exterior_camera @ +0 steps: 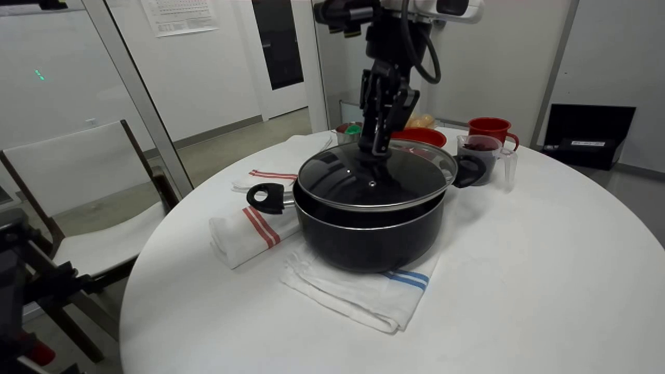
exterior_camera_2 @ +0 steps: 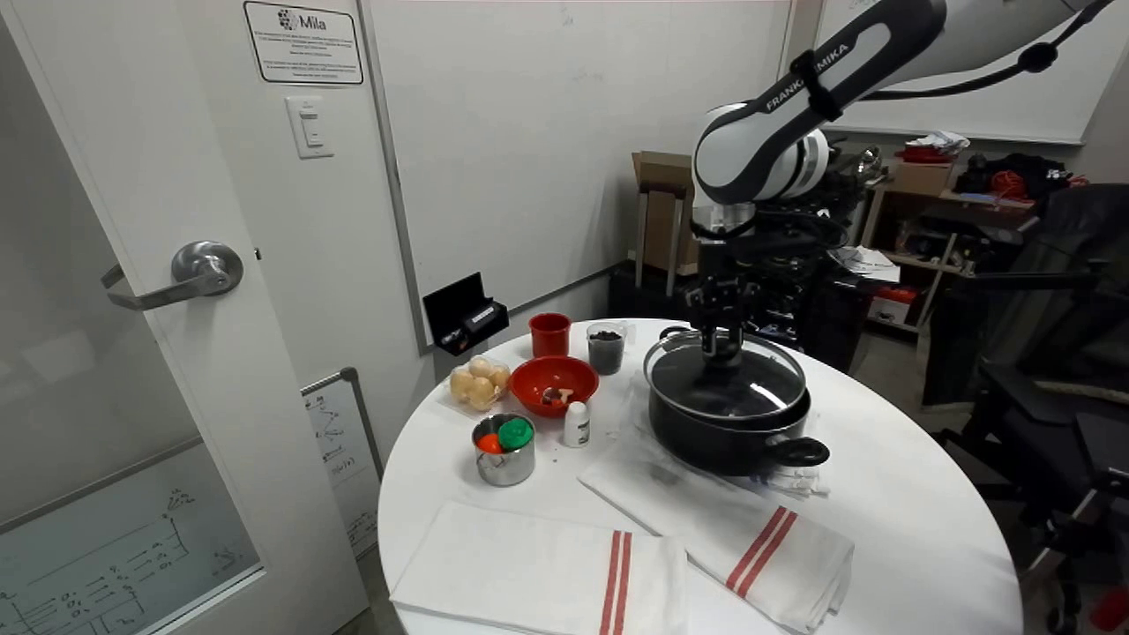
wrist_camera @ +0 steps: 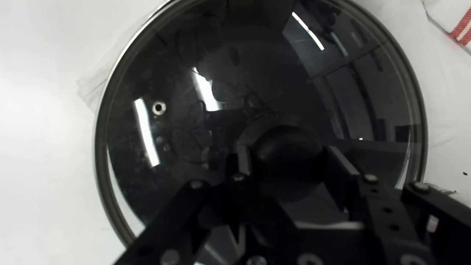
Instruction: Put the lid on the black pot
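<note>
The round clear glass lid with metal rim is over the black pot. In both exterior views a dark gap shows between the lid's near rim and the pot's rim, and the lid sits slightly off-centre over the pot. My gripper points down at the lid's centre, also in an exterior view. In the wrist view the fingers are shut on both sides of the black knob. The lid fills that view and covers the pot.
The pot stands on a folded white towel with blue stripes. Striped towels lie beside it. A red bowl, metal cup, white bottle, measuring cup, red mug and bagged yellowish round items stand nearby.
</note>
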{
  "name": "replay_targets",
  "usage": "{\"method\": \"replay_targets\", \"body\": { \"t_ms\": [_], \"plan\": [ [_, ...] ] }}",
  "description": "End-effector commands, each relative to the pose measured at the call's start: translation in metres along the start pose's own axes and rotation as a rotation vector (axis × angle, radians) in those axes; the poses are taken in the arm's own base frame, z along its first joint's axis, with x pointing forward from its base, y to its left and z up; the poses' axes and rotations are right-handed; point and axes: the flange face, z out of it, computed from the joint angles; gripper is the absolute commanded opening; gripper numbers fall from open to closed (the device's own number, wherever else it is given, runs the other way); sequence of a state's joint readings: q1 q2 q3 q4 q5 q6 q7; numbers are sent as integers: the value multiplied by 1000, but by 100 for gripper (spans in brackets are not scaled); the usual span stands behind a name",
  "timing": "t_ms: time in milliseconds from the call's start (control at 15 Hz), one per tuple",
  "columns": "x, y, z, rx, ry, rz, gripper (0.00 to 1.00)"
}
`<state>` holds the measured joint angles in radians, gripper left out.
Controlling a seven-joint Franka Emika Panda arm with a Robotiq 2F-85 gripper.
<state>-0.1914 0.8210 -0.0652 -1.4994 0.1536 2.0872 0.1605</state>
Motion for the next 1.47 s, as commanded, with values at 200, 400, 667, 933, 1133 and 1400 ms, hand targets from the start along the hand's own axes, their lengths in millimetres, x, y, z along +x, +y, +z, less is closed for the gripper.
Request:
{"method": "replay_targets", "body": {
  "t_ms": [200,400,667,933,1133,1400],
  "plan": [
    [-3,0,4,21,-22,22,25],
    [-5,-1,6,31,-25,27,25],
    [-9,-2,13,40,-39,33,25],
    [-9,2,15,44,-42,44,25],
    [-7,4,16,72,-46,46,25],
    [-5,9,18,175,-51,65,25]
  ]
}}
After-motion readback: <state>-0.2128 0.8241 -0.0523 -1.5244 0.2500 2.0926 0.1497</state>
